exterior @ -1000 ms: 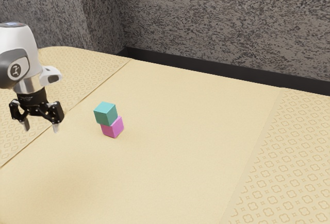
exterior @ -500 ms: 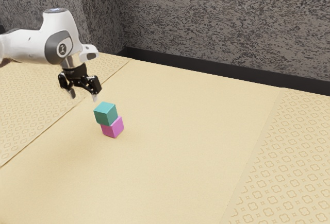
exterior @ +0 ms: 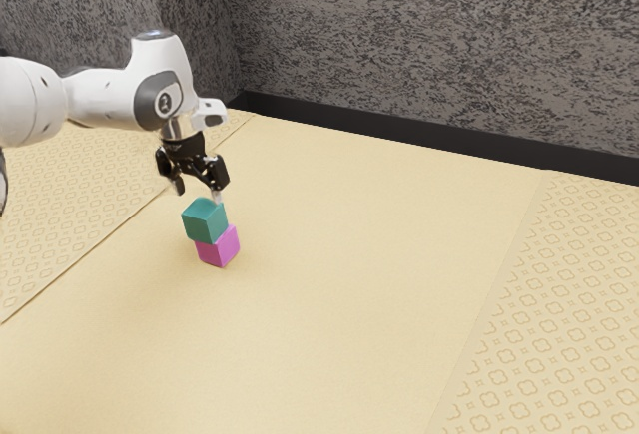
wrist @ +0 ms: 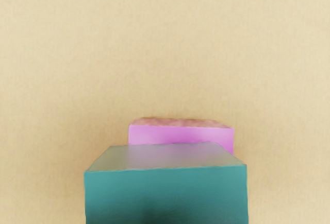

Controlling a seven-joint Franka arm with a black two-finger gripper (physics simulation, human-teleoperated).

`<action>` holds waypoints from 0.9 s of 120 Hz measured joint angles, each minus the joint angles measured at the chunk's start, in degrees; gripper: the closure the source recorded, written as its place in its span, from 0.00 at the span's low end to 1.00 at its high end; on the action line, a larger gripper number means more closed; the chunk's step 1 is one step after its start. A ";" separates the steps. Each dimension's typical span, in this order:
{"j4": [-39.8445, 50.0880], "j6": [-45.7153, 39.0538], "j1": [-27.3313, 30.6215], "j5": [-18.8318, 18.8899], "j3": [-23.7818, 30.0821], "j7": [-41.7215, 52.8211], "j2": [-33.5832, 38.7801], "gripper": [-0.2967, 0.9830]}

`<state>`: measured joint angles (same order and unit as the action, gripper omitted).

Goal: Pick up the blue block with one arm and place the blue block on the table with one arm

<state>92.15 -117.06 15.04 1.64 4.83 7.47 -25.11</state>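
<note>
Teal is colouring the blue block (exterior: pixel 205 222), which is sitting on top of the pink block (exterior: pixel 219 247), and that one is resting on the pale yellow bench (exterior: pixel 369 254). The pincer (exterior: pixel 198 193) is hanging just over the blue block, its fingers standing wide apart and gripping nothing. The white arm (exterior: pixel 100 98) is reaching in from the exterior view's left.

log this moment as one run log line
pincer: open, above blue block | blue block: on pink block, ungripped | lift: not yet done
</note>
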 joint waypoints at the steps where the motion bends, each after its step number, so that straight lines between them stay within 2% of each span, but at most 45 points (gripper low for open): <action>1: -0.20 0.04 -0.06 -0.01 0.00 0.08 -0.24 0.23; 23: -1.79 0.59 -0.43 -0.69 0.01 1.57 -3.37 0.23; 72: -1.78 0.86 -0.37 -0.82 -0.16 2.71 -5.64 0.25; 80: -1.81 0.86 -0.40 -0.82 -0.17 2.78 -6.06 0.28; 101: -1.86 0.86 -0.44 -0.67 -0.17 3.01 -6.09 0.43; 108: -1.86 0.86 -0.45 -0.58 -0.17 3.05 -5.97 0.44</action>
<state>90.29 -116.21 14.59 1.06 4.66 10.53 -31.08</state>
